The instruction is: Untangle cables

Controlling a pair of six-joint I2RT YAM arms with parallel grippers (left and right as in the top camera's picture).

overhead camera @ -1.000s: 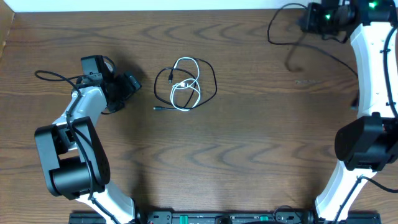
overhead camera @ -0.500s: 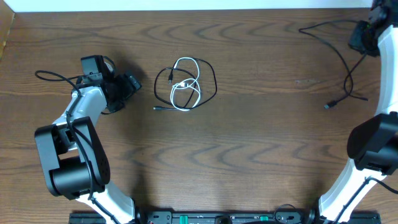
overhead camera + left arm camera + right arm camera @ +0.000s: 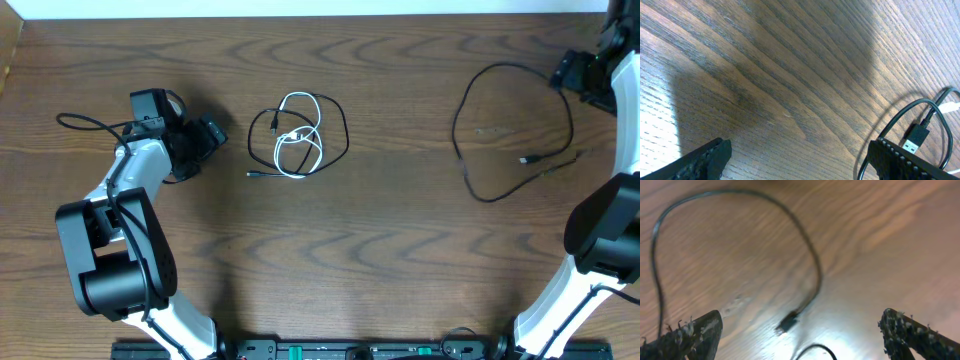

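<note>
The left end effector (image 3: 208, 142), fingers spread wide and empty, sits just left of the tangle (image 3: 297, 135) — a thin black cable (image 3: 345, 132) looped with a shorter white cable (image 3: 316, 150) in the middle of the tabletop (image 3: 400, 260), roughly round with no clear long axis — and is plainly the nearer arm. Well right of the tangle a loose black cable (image 3: 456, 135) lies alone in an open arc, and past it the right end effector (image 3: 578, 78) hangs spread and empty by the tabletop's right edge. Bare wood surrounds the tangle, so a strand could probably be drawn out either way.
</note>
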